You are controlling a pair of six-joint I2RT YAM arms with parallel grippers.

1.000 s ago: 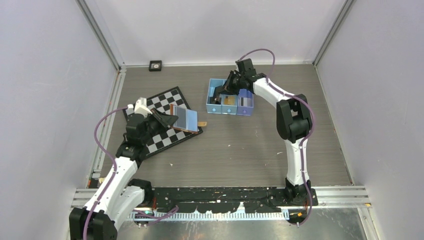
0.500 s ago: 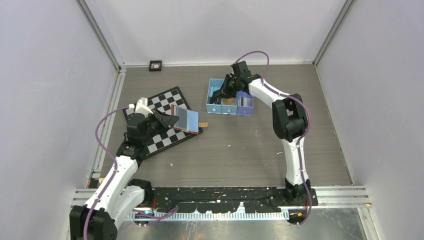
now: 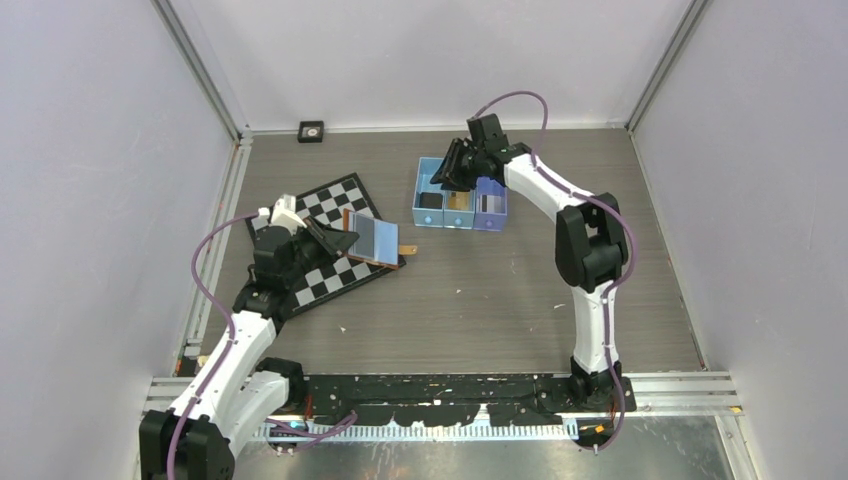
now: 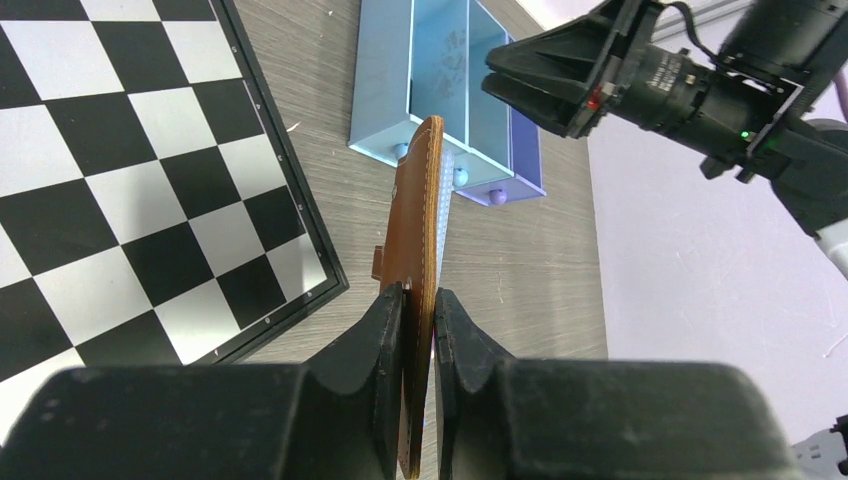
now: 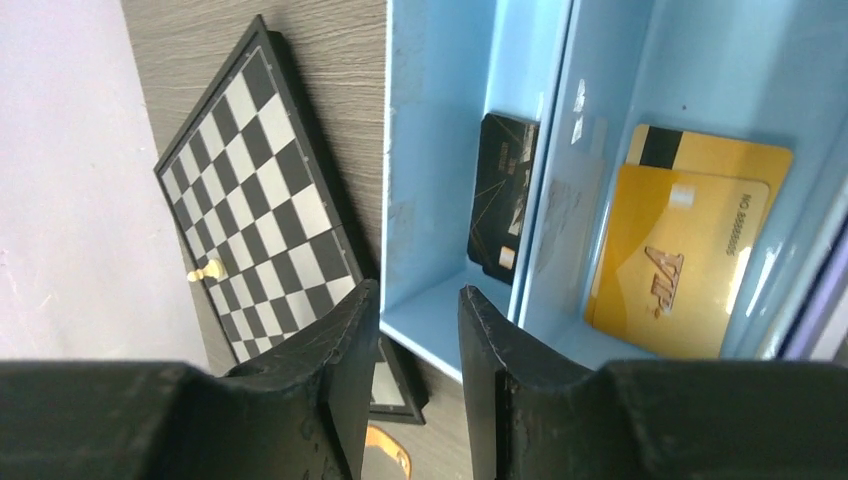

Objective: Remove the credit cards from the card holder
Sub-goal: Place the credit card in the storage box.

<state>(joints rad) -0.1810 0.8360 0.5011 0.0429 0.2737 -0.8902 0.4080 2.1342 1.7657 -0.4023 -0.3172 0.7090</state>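
Board: checkered board (image 3: 330,200) lies flat on the surface (image 3: 480,300) at the left.
Left tool: left tool (image 4: 418,300) is pinching the card holder (image 4: 420,220) by its near edge.
Holder: it is held in the air above the board's corner, the brown side down and the grey side up. I think it is held like this so the other arm can reach in.
Tray: blue tray (image 5: 545,150) sits well apart from the holder, farther back.
Cards: black card (image 5: 503,195) leans in the left box. Gold cards (image 5: 680,270) lie in the middle box. The tray looks like the place for cards that are out.
Right tool: right tool (image 5: 420,300) hangs over the tray's left box, fingers spread with nothing between them.
Hard to see: the right box is cut off in the close view. I cannot tell how many cards are in the holder.
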